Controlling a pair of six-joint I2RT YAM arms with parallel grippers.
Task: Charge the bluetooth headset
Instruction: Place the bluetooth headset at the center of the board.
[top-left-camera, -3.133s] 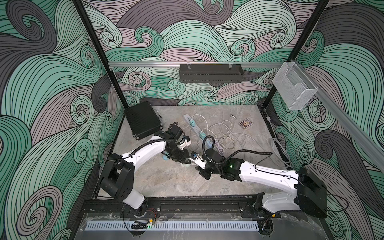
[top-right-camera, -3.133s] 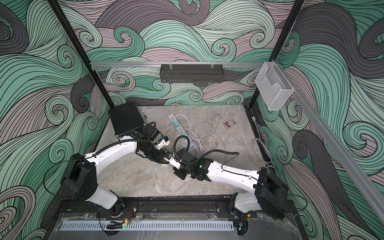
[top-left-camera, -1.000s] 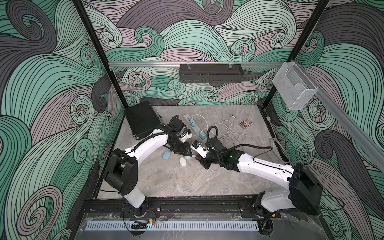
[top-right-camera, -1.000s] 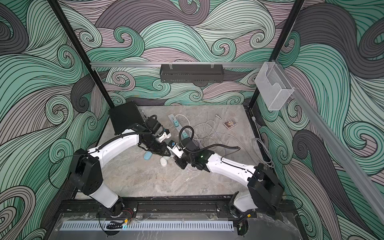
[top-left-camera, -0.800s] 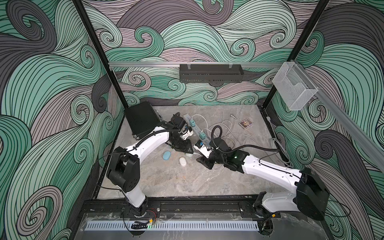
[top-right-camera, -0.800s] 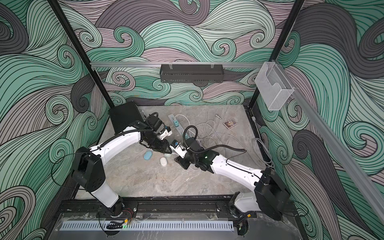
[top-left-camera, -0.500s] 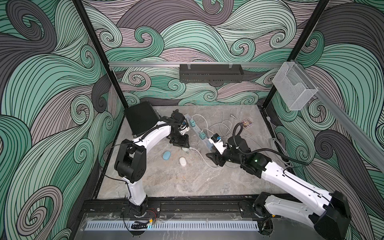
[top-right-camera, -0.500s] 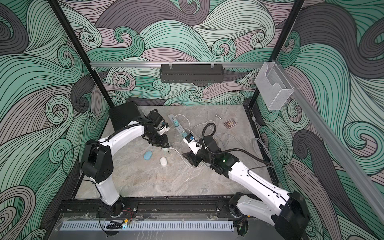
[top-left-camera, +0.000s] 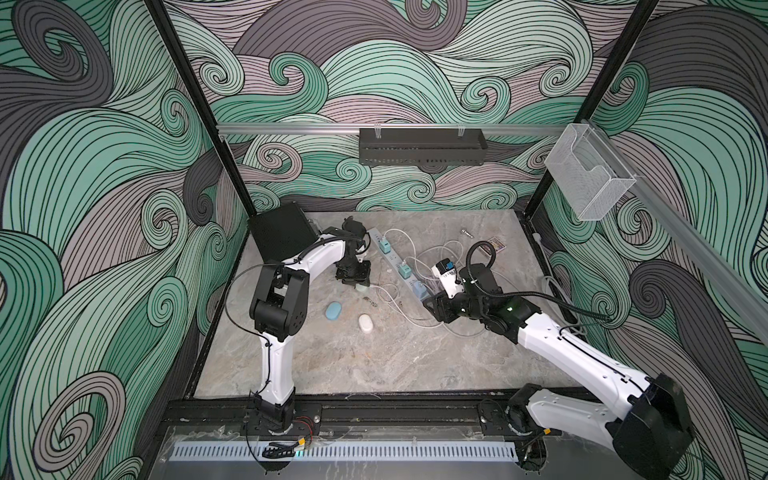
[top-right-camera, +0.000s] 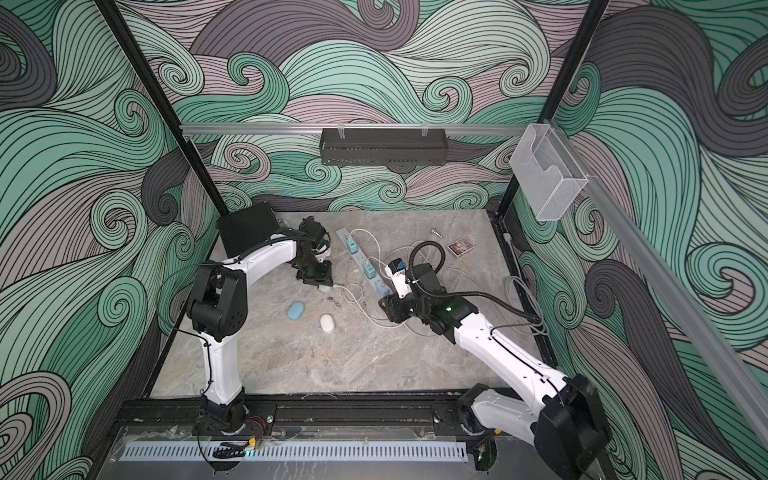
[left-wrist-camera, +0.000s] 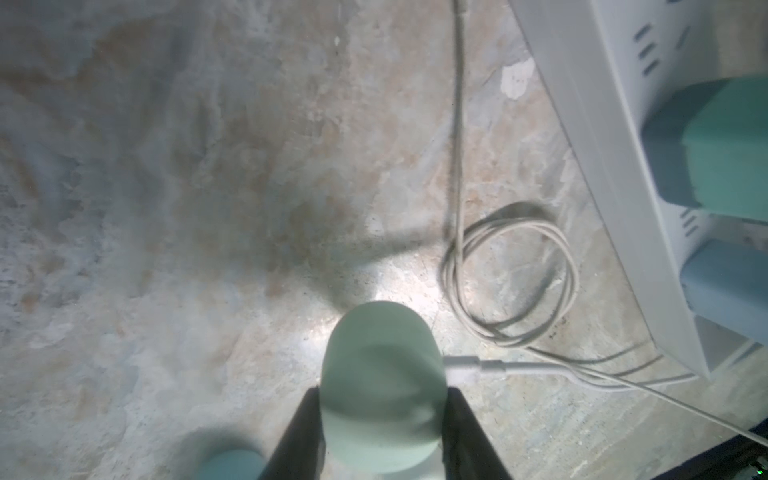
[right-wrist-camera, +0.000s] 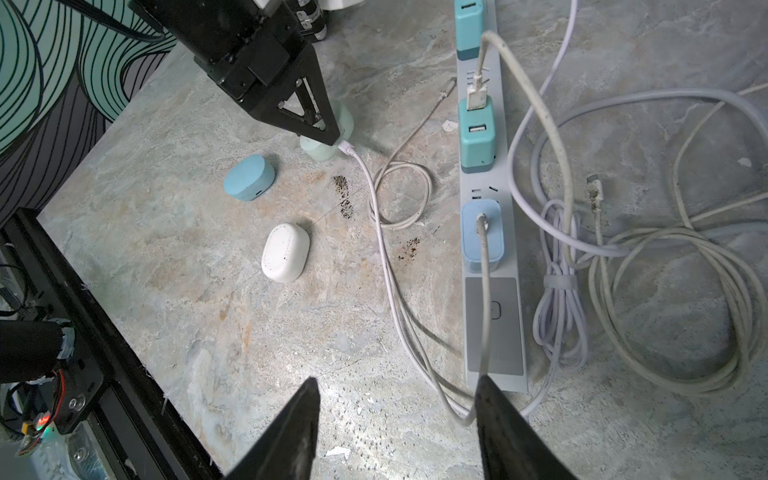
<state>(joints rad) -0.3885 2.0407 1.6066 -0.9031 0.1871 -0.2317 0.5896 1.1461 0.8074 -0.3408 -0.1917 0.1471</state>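
Item: mint case (left-wrist-camera: 380, 345), headset presumed inside.
Location: near strip (right-wrist-camera: 492, 316), gripped by closed left gripper (left-wrist-camera: 382, 395), long axis roughly upright.
Cable (right-wrist-camera: 376, 195): plug meets the case's strip-facing side.
Right gripper (right-wrist-camera: 397, 380): open, empty, well apart.
Left arm nearer; release likely next.

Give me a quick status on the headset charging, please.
Left claw shut on green case. Right claw open, empty, over white cable. Plug at case's side, looks seated. Blue case, white case lie apart.
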